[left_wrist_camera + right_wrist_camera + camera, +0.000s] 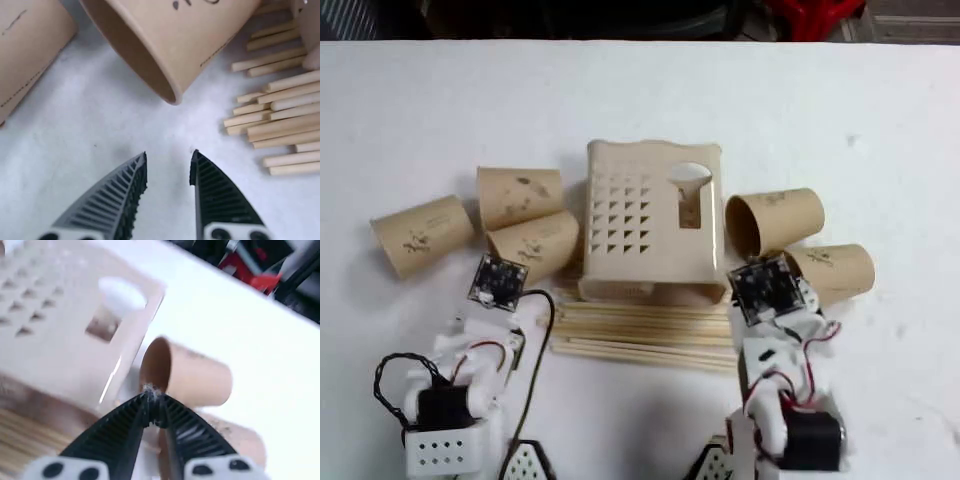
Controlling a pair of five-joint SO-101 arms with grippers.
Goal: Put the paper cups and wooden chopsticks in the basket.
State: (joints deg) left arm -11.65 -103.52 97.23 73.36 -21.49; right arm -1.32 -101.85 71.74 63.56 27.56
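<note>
Paper cups of brown card [520, 195], five in all, lie on their sides on the white worktop [820, 110]: three to the left of the basket, two to the right.

Beige plastic basket [650, 220] sits mid-worktop. One wall, pierced with rows of small triangular holes and an oval handle cut-out, faces up toward the high camera.

Pale wooden chopsticks [640, 335] lie in a flat bundle on the worktop just in front of the basket, running crosswise between the two arms. All cups and chopsticks are outside the basket.

Left pincer [168, 160]: black ribbed fingers apart, nothing between them, over bare worktop.
- Just beyond the tips lies the nearest left cup [190, 35], its open mouth turned toward the pincer.
- The cut ends of the chopsticks show to one side of that cup.
- The flank of a neighbouring cup [25, 50] shows to the other side.

Right pincer [152, 400]: fingertips together, clamped on nothing.
- Beyond the tips lies the far right cup [190, 375], its mouth facing the basket's right side and close beside it.
- The near right cup [235, 440] lies closer in, partly hidden behind one finger.

Whether the far right cup touches the basket cannot be told.
</note>
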